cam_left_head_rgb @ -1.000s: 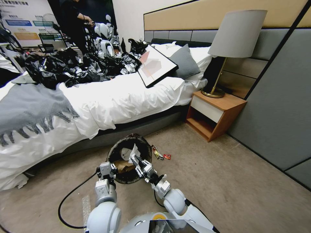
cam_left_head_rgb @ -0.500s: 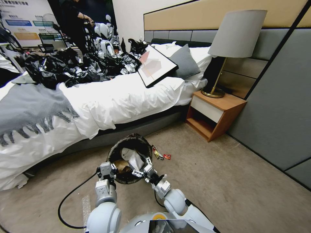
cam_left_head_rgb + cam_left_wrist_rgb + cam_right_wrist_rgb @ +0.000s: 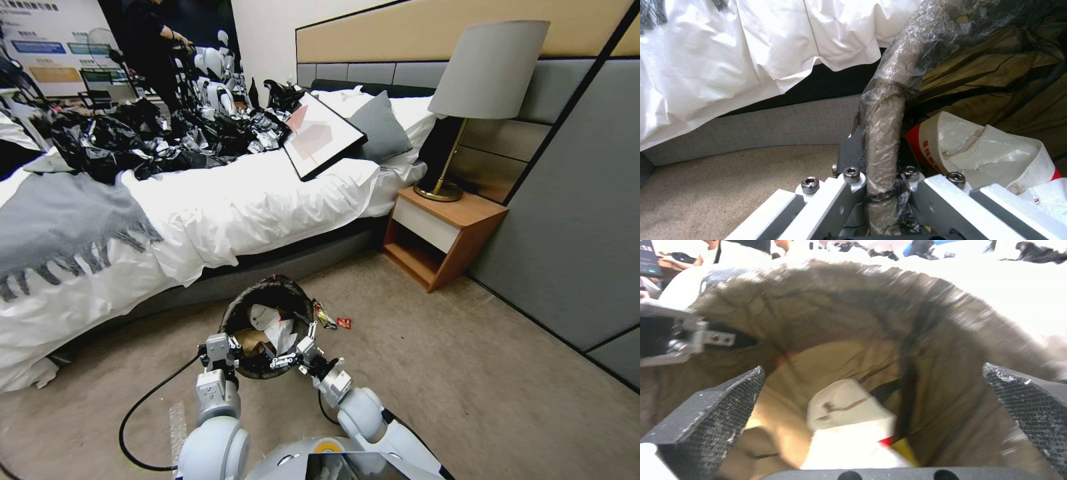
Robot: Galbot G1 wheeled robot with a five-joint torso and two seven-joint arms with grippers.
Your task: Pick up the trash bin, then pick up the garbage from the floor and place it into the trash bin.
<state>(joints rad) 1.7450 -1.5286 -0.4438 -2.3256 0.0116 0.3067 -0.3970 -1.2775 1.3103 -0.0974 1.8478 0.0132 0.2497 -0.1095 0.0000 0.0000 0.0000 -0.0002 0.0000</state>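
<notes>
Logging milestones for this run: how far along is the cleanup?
Done: the left gripper holds the trash bin by its rim, and white paper and a brown bag lie inside. In hand: the right gripper hangs open over the bin mouth. Left: two small snack packets on the carpet beside the bin.

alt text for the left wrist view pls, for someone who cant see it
The left tool is clamped on the bag-lined rim of the trash bin, with a crumpled white and red paper wrapper inside; a white bedsheet hangs over beige carpet behind.
</notes>
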